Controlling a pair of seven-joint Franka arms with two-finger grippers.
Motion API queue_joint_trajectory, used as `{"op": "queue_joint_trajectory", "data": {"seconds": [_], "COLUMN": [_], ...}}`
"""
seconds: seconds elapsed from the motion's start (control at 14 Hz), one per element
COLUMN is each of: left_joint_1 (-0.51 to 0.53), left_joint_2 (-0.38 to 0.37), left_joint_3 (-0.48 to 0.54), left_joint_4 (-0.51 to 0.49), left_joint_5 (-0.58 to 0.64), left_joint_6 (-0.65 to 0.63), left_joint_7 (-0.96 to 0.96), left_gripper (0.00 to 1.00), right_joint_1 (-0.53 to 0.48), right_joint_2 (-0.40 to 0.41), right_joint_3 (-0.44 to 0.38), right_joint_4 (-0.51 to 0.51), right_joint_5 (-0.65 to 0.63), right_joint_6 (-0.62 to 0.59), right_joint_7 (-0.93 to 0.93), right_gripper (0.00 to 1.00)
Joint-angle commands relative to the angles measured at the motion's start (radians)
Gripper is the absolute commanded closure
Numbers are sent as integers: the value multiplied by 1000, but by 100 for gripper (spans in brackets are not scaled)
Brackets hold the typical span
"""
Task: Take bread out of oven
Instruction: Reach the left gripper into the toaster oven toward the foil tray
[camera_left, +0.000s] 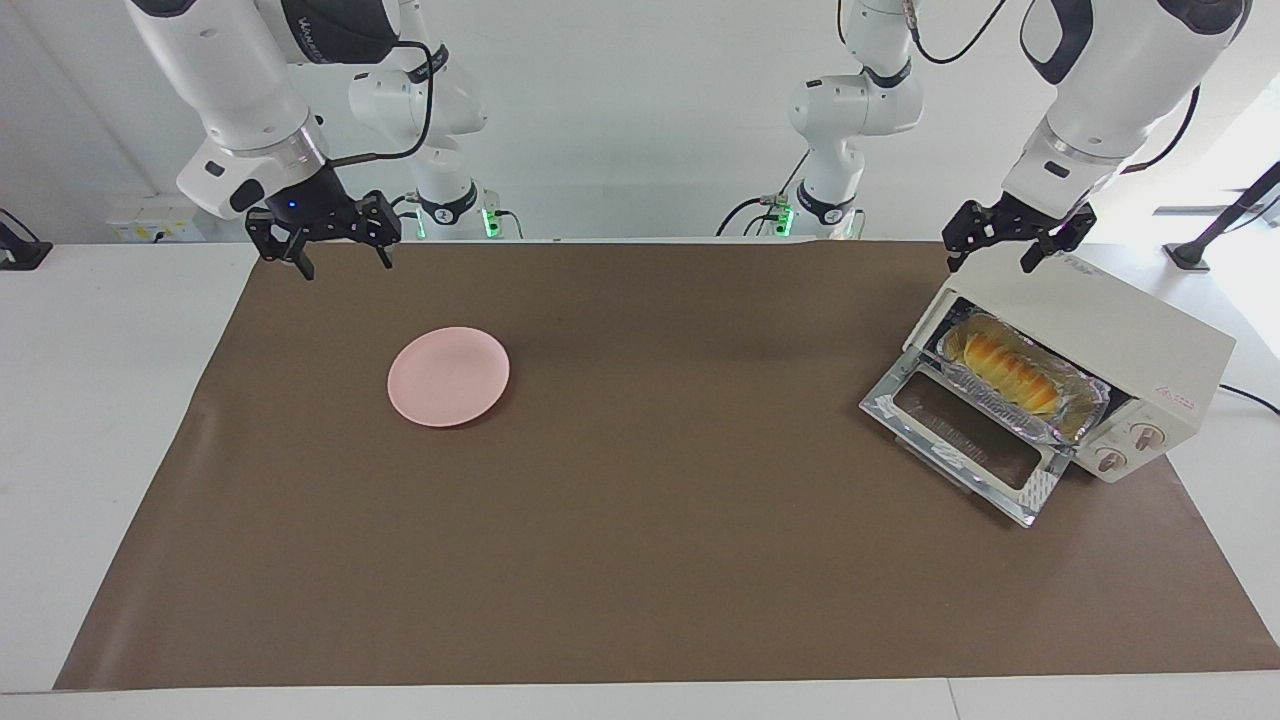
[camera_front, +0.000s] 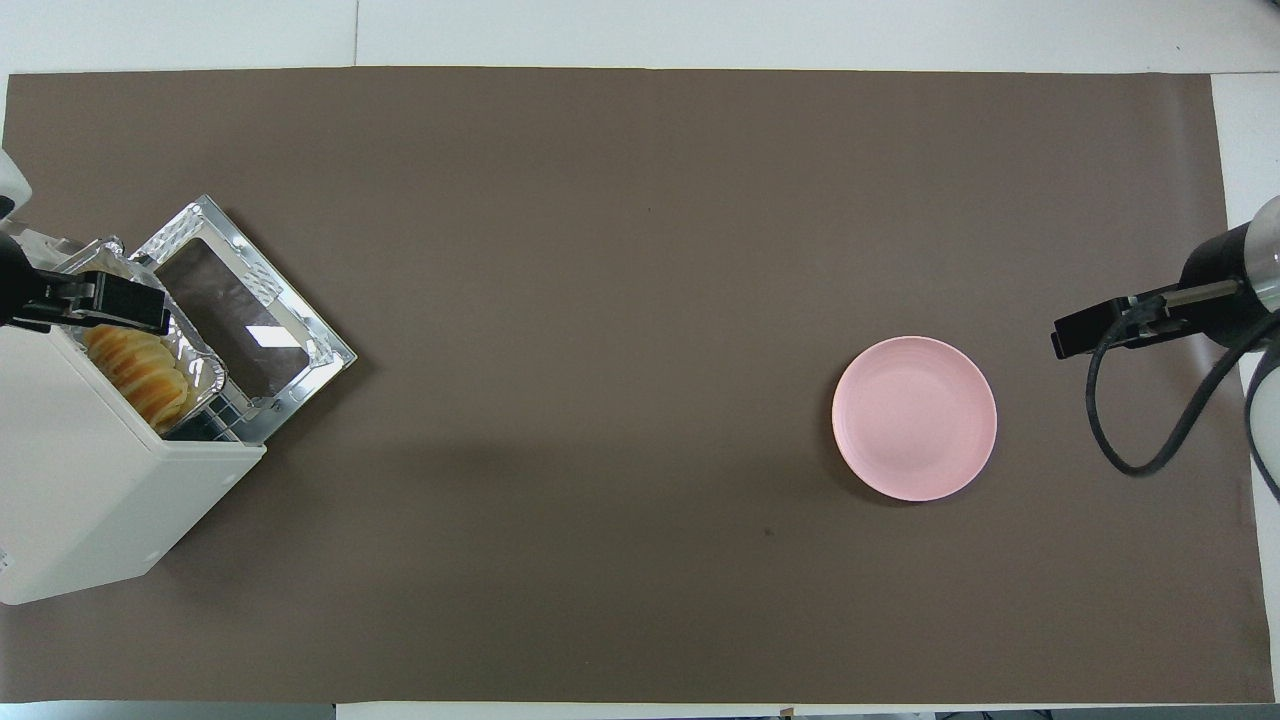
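The cream-white oven stands at the left arm's end of the table, its glass door dropped open. The golden bread lies in a foil tray on the rack inside. In the overhead view the bread shows at the oven's mouth. My left gripper hangs open and empty just above the oven's top edge; in the overhead view the left gripper covers part of the tray. My right gripper waits open and empty, in the air above the right arm's end of the mat.
A pink plate lies on the brown mat toward the right arm's end; it also shows in the overhead view. The right gripper is beside the plate there. A cable runs from the oven off the table.
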Motion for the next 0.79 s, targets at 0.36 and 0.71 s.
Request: {"op": "queue_joint_trajectory", "data": {"seconds": [0.36, 0.71], "left_joint_1": [51, 74], "left_joint_2": [73, 221], "left_joint_3": [3, 3], "left_joint_4": [-174, -220], "left_joint_5": [67, 158], "left_joint_6": [313, 506], "left_joint_7": [-456, -641], "left_gripper": [0, 0], "right_joint_1": [-17, -15], "right_joint_2": [-22, -22], "right_joint_3": [11, 11], "right_joint_4": [-20, -22], "right_joint_5": [2, 2], "right_joint_6": [-6, -6], "right_joint_7": [5, 5], "right_gripper": [0, 0]}}
